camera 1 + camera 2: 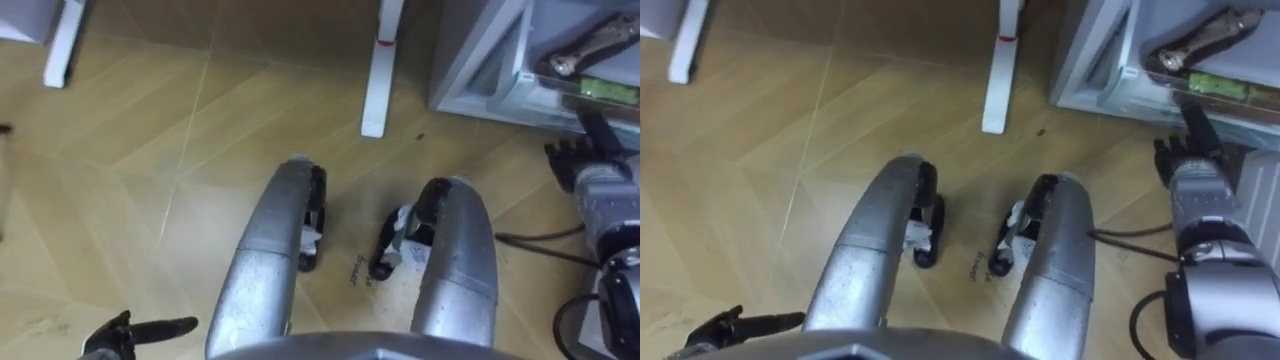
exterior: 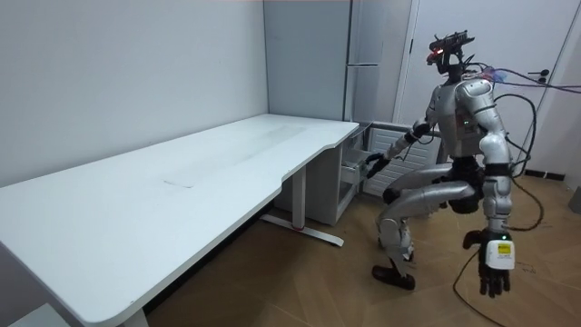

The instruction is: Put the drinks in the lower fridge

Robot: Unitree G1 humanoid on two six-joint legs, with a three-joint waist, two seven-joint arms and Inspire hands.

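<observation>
The low fridge stands open at the upper right, beside the table in the room view. On its shelf lies a brownish long thing, with a green-labelled thing behind the clear rim below it; whether they are drinks I cannot tell. My right hand reaches toward the fridge's front edge with straight fingers and holds nothing. My left hand hangs low at my left side, fingers relaxed and empty. I squat in front of the fridge.
A white table leg stands on the wooden floor just left of the fridge, and another is at the far left. The large white table stretches toward the room view's left. A tall grey fridge rises behind.
</observation>
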